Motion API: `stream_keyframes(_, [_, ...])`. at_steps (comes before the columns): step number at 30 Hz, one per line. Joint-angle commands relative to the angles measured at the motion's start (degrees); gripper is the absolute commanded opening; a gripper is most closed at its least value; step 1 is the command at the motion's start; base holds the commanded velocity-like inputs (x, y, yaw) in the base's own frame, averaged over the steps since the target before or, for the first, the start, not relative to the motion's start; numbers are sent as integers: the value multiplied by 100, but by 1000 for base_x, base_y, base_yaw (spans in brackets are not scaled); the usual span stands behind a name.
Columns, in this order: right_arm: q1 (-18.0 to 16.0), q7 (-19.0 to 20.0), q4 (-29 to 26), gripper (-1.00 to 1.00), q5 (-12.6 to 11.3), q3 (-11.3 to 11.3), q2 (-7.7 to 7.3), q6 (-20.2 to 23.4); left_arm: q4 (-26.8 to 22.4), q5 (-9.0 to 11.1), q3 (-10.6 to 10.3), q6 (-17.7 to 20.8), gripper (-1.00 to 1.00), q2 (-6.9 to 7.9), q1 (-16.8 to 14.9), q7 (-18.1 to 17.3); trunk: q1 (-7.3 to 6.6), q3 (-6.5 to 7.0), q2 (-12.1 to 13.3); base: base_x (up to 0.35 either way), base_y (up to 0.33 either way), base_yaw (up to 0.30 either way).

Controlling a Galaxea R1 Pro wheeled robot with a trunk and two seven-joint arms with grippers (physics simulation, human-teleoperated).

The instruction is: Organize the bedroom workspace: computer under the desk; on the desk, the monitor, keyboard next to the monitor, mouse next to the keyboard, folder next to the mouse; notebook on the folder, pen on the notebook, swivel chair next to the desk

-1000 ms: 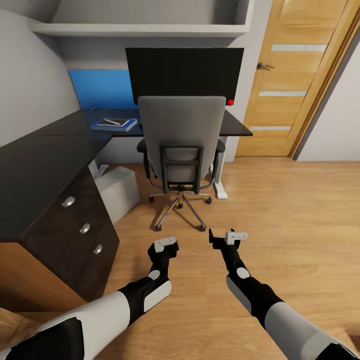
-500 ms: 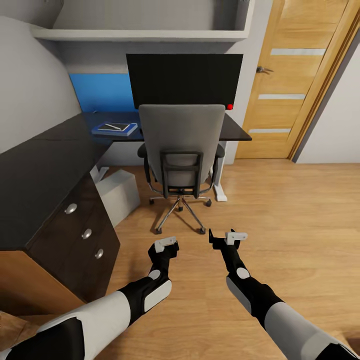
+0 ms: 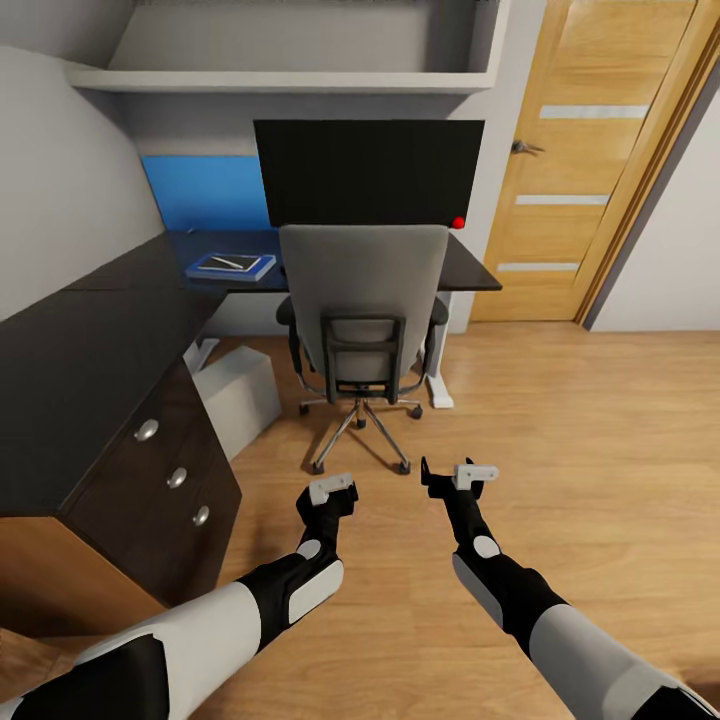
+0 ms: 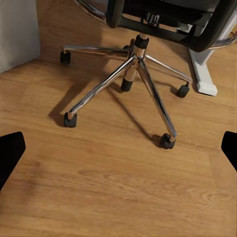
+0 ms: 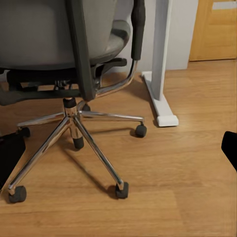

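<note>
— Arms?
— Both held low over the wood floor (image 3: 560, 420); left hand (image 3: 332, 490) and right hand (image 3: 462, 474) spread wide, nothing gripped.
— Count?
— One swivel chair (image 3: 362, 290) tucked at the tabletop (image 3: 90, 340); one monitor (image 3: 368, 172); one folder (image 3: 232, 266) with notebook (image 3: 234, 262) and pen (image 3: 226, 261) stacked; one computer (image 3: 238, 392) below.

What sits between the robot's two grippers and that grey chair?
Bare wooden floor in the head view, between the left gripper, right gripper and swivel chair.
</note>
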Motion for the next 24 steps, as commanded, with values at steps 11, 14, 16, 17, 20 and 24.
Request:
stream_keyframes(11, [-7, -55, 57, 100, -33, 54, -8, -157, -3, 39, -49, -29, 100, 2, -9, 36, -243, 278, 440, 0, 0, 0])
stream_keyframes(14, [-7, -54, 124, 100, -33, 55, -7, -239, -3, 89, -48, -20, 100, 3, -9, 36, -309, 358, 561, 0, 0, 0])
stream_keyframes(16, [-3, -55, 147, 100, -34, 53, -13, -263, -3, 194, -48, 2, 100, 6, -9, 36, -353, 412, 641, 0, 0, 0])
stream_keyframes(17, [-4, -55, 159, 100, -36, 51, -16, -272, -3, 268, -50, 17, 100, 5, -9, 36, -375, 439, 681, 0, 0, 0])
stream_keyframes(20, [3, -60, 212, 100, -42, 45, -21, -300, 0, 635, -54, 91, 100, 6, -9, 29, -441, 520, 801, 0, 0, 0])
stream_keyframes(24, [25, -75, 386, 100, -48, 46, -22, -360, 4, 940, -63, 348, 100, 4, -3, 22, -528, 629, 962, 0, 0, 0])
